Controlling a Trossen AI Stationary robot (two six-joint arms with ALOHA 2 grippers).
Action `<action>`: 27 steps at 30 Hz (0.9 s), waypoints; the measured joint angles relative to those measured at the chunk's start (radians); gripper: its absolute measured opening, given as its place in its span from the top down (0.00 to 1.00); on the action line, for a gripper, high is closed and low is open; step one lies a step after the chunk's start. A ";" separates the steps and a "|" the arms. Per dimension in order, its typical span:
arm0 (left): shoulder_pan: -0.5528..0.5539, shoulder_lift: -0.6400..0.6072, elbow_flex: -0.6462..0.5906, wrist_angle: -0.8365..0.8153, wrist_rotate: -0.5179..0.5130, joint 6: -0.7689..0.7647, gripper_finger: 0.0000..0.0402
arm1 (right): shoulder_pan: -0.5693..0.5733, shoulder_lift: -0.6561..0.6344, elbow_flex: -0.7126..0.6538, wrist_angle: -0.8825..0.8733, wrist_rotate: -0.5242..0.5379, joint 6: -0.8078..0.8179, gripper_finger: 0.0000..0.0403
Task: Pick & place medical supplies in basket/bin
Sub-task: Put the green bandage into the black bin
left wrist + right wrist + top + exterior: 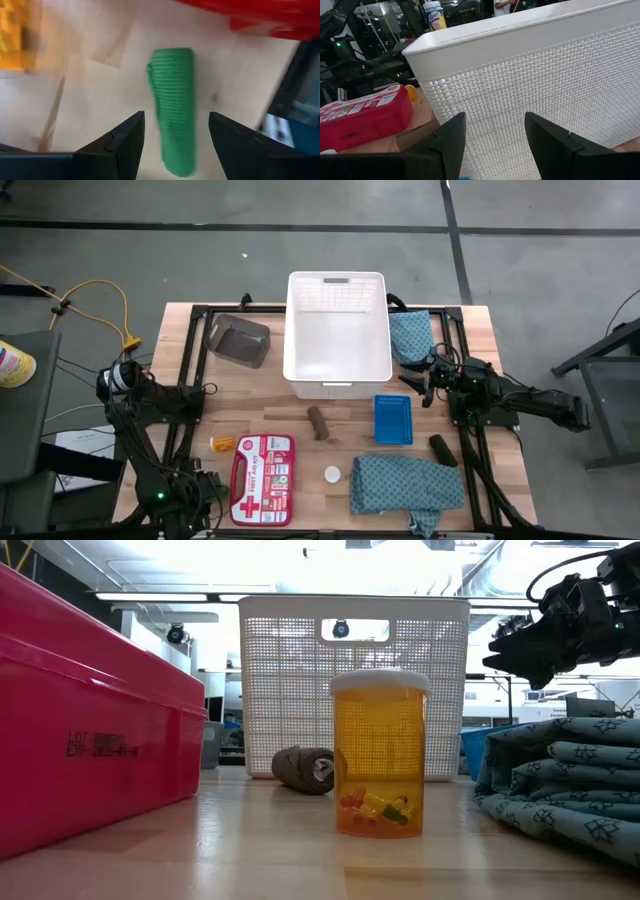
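Note:
A green roll [172, 110] lies on the wooden table beside the red first-aid case [250, 12] and the orange bottle [12, 35]. My left gripper [176, 135] hangs over it near the table's front left [203, 488], pointing down. It is open, with one finger on each side of the roll and clear of it. My right gripper [425, 380] waits open and level, facing the right wall of the white basket [338, 330]. The grey bin [238, 340] stands left of the basket.
On the table lie a brown roll [318, 422], a black roll [443, 450], a blue tray [393, 420], a second orange bottle, and two teal cloths, one at the front right [405, 485] and one beside the basket [410, 335].

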 joint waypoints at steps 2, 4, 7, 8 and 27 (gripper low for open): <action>0.000 0.000 -0.017 0.016 0.012 -0.002 0.47 | 0.000 0.000 0.000 0.000 0.000 0.000 0.52; 0.000 0.001 -0.027 0.033 0.026 0.000 0.47 | 0.000 0.000 0.000 0.000 0.000 0.000 0.52; -0.011 0.001 -0.030 0.037 0.035 -0.002 0.47 | 0.000 0.000 0.000 0.000 0.000 0.000 0.52; -0.016 0.001 -0.030 0.039 0.036 -0.007 0.47 | 0.000 0.000 0.000 0.000 0.000 0.000 0.52; -0.056 0.060 -0.043 0.098 0.025 -0.040 0.47 | 0.000 0.000 0.000 0.000 0.000 0.000 0.52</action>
